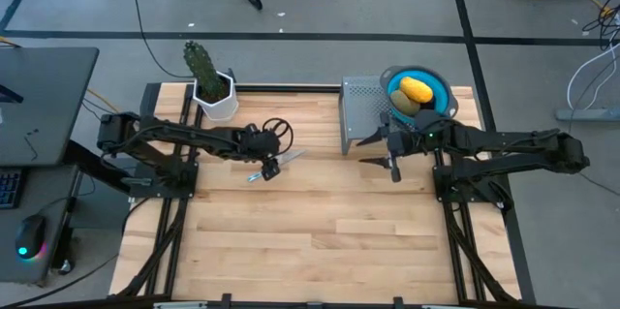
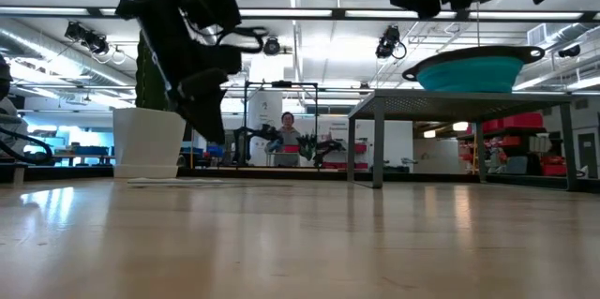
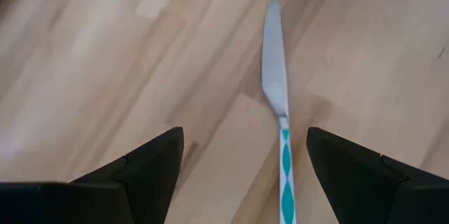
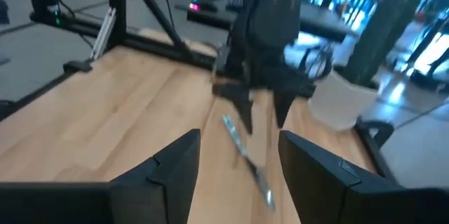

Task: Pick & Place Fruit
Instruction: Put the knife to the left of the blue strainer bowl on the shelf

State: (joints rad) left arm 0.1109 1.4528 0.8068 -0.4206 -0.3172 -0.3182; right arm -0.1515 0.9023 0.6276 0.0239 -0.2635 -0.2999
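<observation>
Landmark: the grey perforated stand at the back of the wooden table.

Fruit: the yellow oblong fruit and an olive-green fruit lie touching each other in the blue bowl, which sits on the stand's right part.

Right gripper: just in front of the stand, up off the table, fingers spread, holding nothing.

Left gripper: well left of the stand, directly over the knife. Fingers spread wide, one on each side of the teal-patterned handle, not touching it. The knife lies flat on the table, silver blade pointing toward the stand.

Cactus in a white pot: far left of the stand, at the table's back edge.
</observation>
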